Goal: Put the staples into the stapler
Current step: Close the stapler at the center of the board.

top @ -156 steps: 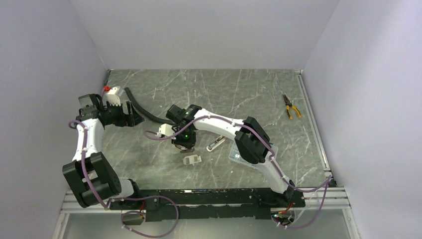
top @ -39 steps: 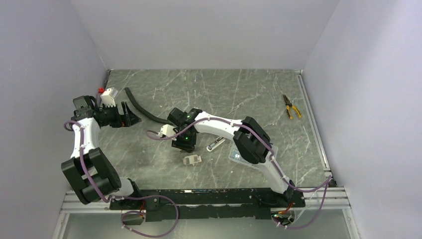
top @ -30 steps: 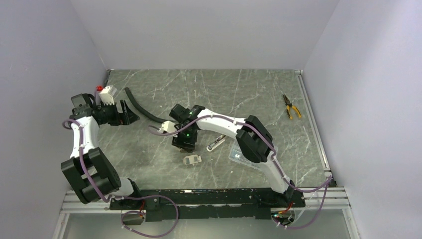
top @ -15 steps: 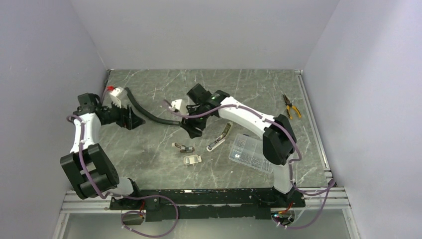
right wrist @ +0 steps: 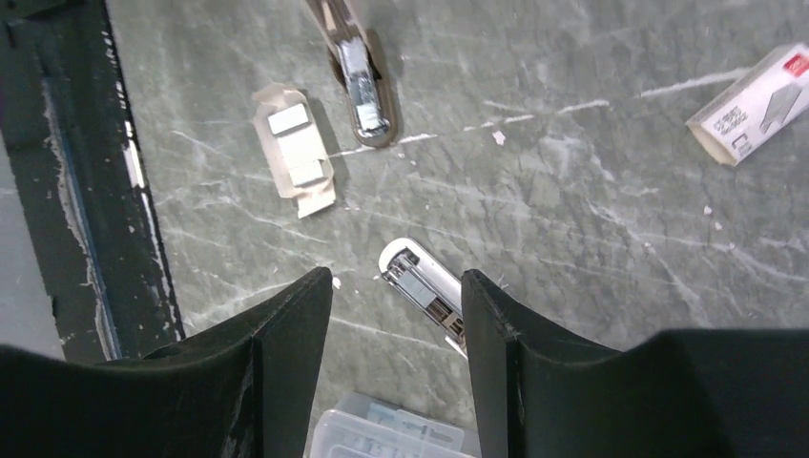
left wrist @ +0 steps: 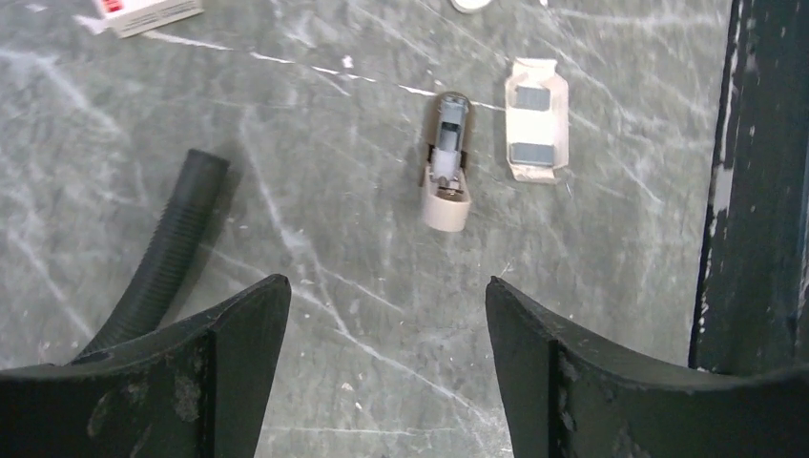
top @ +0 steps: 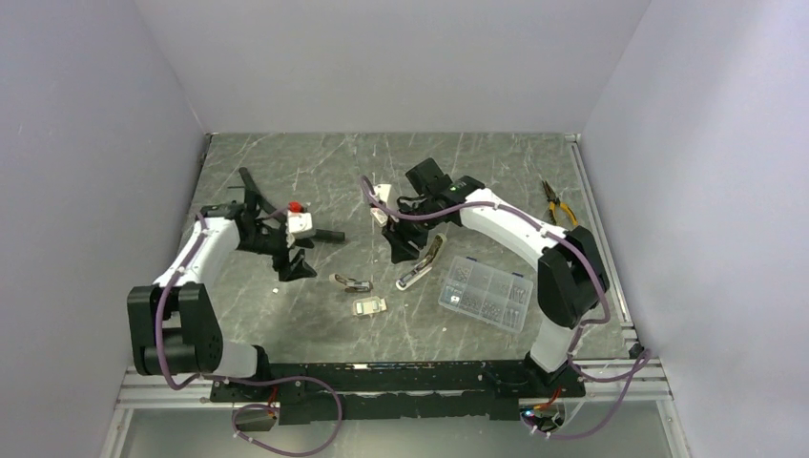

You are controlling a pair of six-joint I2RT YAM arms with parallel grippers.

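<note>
plainly, the stapler point(left wrist: 446, 167) lies flat on the table point(top: 477, 172), untouched, just beside the staple pack point(left wrist: 534, 119). the left gripper point(left wrist: 382, 291) hovers near it, spread wide and empty. the right gripper point(right wrist: 396, 279), only part open and also empty, hangs above a white piece point(right wrist: 412, 273) nearby.

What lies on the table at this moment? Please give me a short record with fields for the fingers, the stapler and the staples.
stapler: lying on the table, held by nothing
staple strips: two, in an opened wrapper beside the stapler, not touching it
left fingers: open, empty, over the table short of the stapler
right fingers: open, empty
compartment box: clear, right of the stapler
pliers: yellow handles, far right
</note>
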